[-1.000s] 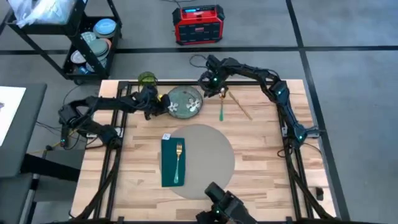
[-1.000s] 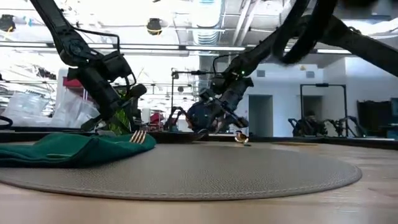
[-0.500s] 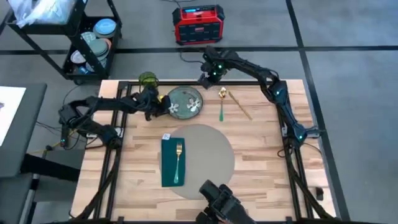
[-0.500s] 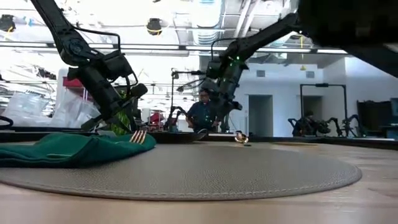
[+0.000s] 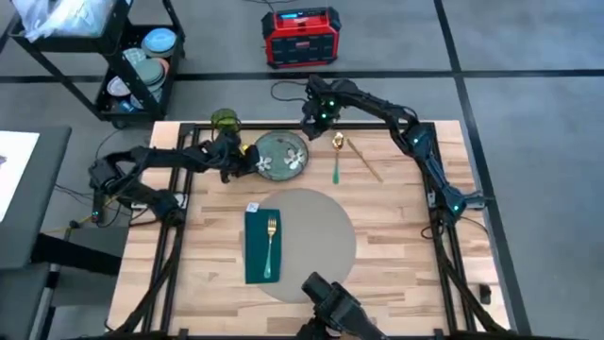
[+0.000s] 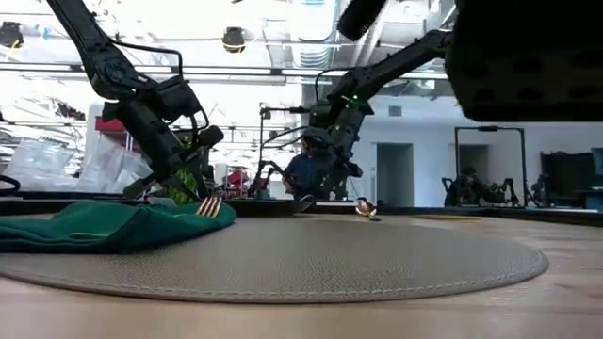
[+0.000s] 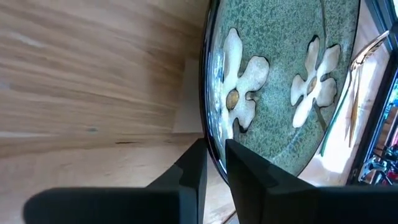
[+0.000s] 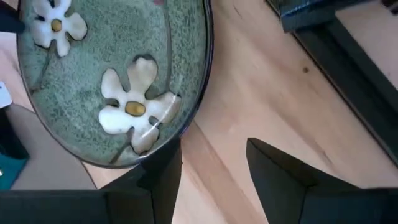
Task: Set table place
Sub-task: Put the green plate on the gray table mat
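Left gripper (image 7: 214, 163) clamps plate (image 5: 280, 154) rim – right gripper (image 8: 211, 163) spread, seemingly above

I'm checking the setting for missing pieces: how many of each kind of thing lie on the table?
plate: 1
glass: 1
placemat: 1
napkin: 1
fork: 1
spoon: 1
slim gold utensil, kind unclear: 1
Total: 7

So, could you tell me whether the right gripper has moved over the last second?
Yes. The right gripper has moved from beside the spoon toward the table's far edge, behind the plate.
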You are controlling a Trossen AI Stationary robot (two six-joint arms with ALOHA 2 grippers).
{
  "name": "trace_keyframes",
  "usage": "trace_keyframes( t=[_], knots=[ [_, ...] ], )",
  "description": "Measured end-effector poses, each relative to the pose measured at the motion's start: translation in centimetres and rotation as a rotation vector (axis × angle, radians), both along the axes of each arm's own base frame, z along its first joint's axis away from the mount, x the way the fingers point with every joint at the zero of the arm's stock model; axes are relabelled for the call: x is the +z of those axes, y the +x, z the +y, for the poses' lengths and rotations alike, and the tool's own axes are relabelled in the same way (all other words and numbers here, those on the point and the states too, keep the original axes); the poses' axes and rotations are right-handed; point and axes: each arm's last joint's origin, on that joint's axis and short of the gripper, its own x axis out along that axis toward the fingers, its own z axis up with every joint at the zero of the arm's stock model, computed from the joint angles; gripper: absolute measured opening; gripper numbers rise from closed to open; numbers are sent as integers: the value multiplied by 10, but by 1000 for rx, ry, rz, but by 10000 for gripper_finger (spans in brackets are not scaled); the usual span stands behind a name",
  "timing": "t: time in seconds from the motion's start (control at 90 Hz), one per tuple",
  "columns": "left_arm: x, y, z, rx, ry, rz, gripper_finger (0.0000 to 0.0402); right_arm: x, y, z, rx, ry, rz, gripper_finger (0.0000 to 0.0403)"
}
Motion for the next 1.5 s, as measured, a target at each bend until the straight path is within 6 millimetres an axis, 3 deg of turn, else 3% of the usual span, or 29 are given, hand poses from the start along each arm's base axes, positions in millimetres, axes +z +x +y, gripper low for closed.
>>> trace_keyframes(
  t=[0.311,0.489,0.678,0.844,1.122,1.333,1.5],
  knots=[
    [-3,6,-15,-133,-25,43,41,0,-3,-3,-6,1,3,167],
    [-4,12,-27,-153,-56,58,41,0,4,5,23,-4,-1,167],
    [-4,27,-54,-255,-113,40,40,0,10,14,61,-5,1,166],
    [12,35,-69,-220,-59,22,40,1,10,10,63,-22,-28,166],
    [34,0,-63,-61,-26,137,41,1,6,3,47,-21,-33,166],
    [42,-26,-47,139,95,263,41,-19,-2,6,52,58,88,165],
    [46,-28,-32,173,168,224,31,-17,-2,3,28,6,98,111]
  ],
)
